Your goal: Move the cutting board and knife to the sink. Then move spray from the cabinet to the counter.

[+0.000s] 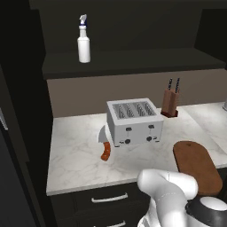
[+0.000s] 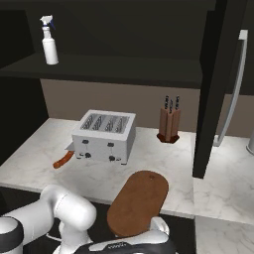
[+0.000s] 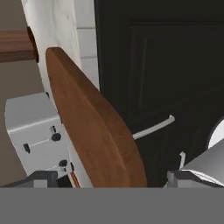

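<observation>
Between the jaws [image 3: 107, 177], spread as wide as they go and holding nothing, sat the near end of the cutting board [image 3: 94, 127], its rounded tip hanging off the front edge of the surface [image 1: 75, 164]. My read: the board comes first, and the clean way is to slide the fingers around that overhanging end, one above and one below, close firmly, and lift level so it doesn't scrape the toaster [image 1: 134, 122] beyond it. Off past the board, tucked against the toaster's side, lay the knife [image 1: 105, 148], orange handle forward. Higher and farther, the spray [image 1: 83, 41] stood upright on the cabinet shelf [image 1: 133, 60]. The count: one board, one orange knife, one spray bottle, one toaster, one knife block [image 1: 170, 103] with three black handles visible.
</observation>
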